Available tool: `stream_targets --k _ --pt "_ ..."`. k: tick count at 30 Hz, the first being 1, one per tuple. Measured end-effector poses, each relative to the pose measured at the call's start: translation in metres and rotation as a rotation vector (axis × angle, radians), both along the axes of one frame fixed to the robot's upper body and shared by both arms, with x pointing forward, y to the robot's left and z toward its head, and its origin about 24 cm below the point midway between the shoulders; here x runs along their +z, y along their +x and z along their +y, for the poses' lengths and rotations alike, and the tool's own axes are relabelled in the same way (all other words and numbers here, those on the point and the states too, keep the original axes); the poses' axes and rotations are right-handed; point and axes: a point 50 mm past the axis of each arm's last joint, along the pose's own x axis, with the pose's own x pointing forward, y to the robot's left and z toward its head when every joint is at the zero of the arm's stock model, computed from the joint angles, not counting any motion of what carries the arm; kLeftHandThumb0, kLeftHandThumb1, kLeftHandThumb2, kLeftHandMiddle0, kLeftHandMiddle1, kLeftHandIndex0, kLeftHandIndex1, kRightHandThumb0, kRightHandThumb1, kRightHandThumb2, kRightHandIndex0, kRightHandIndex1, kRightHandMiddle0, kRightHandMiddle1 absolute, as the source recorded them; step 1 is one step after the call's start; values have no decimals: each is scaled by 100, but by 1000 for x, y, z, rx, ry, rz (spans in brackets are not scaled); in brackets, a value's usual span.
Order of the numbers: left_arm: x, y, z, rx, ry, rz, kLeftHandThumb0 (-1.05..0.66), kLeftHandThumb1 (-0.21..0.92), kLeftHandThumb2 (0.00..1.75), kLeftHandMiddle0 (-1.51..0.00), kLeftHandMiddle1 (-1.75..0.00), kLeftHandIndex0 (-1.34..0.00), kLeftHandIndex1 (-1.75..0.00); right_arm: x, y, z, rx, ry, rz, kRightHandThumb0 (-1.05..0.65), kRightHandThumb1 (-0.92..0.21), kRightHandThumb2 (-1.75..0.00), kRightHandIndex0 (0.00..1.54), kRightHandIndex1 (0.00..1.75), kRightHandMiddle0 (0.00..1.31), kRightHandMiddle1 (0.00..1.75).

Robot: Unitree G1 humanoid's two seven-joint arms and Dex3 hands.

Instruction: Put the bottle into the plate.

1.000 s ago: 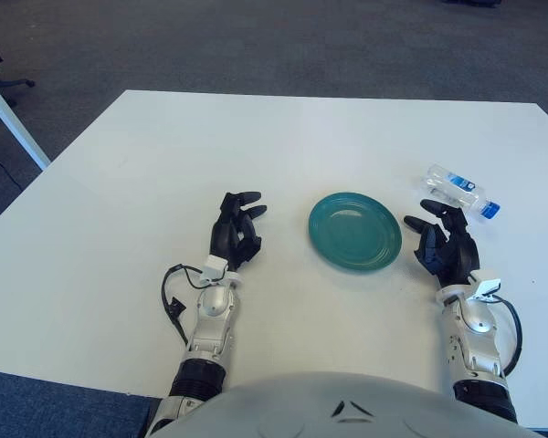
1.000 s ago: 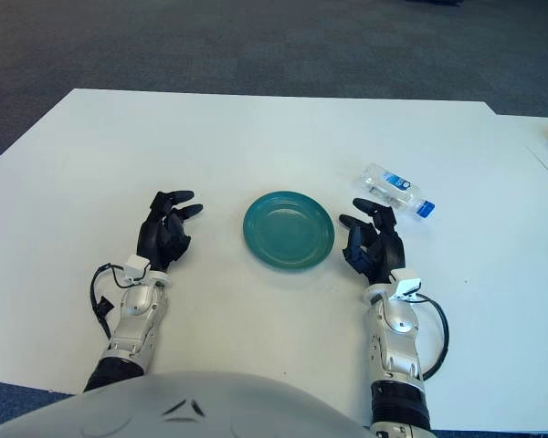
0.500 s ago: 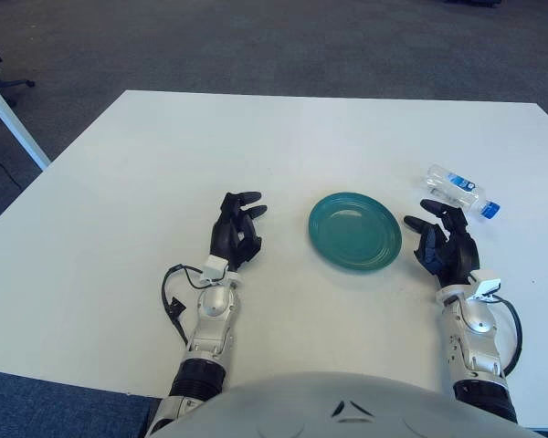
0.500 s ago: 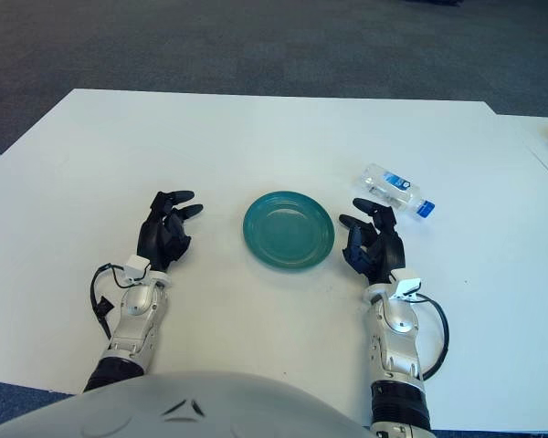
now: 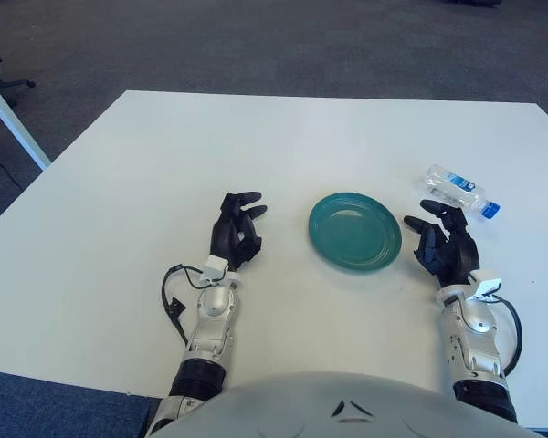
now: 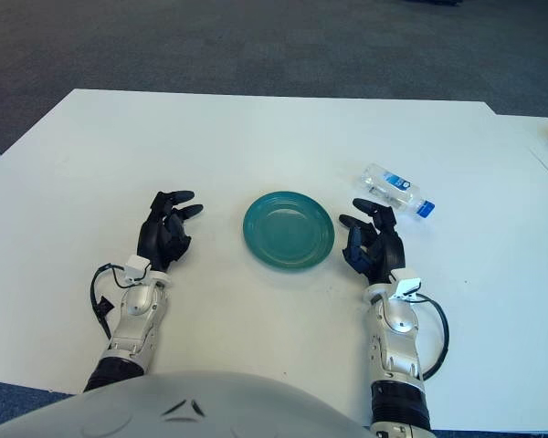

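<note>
While both arms lay forward over the white counter (image 5: 164,164), the right hand (image 5: 446,248) sat just right of the round teal plate (image 5: 355,230), its black fingers loosely spread and gripping nothing. Just beyond its fingertips and slightly to its right lay the clear plastic water bottle with a blue cap (image 5: 458,191), on its side on the counter, apart from the hand and outside the plate. To the plate's left, well apart from the bottle, showed the left hand (image 5: 237,234), its fingers relaxed, partly curled, and empty.
</note>
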Motion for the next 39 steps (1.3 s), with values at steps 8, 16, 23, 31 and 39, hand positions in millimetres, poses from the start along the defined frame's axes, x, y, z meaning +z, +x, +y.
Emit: stream_targets --k 8,16,23,31,39 --pt "-1 3 0 -6 -8 1 -61 92 89 -51 -81 -30 -115 9 2 -6 -4 -56 -60 -48 -72 -82 35 87 3 123" --pt "-1 10 -1 -17 -9 -11 -62 92 88 -51 -81 -31 -115 44 13 -8 0 -255 -214 -50 -73 -78 29 81 0 115" --pt "-1 15 -3 -24 -7 -10 -62 92 87 -51 -81 -32 -115 69 17 -10 -2 -489 -306 -58 -81 -67 30 77 0 109" --pt "-2 16 -3 -24 -6 -9 -61 92 88 -51 -81 -31 -115 85 20 -24 -61 -816 -342 -63 -85 -61 30 74 0 108" --pt "-2 17 -4 -14 1 -8 -63 92 88 -49 -81 -29 -115 106 37 -37 -102 -1087 -331 -64 -81 -57 28 69 0 111"
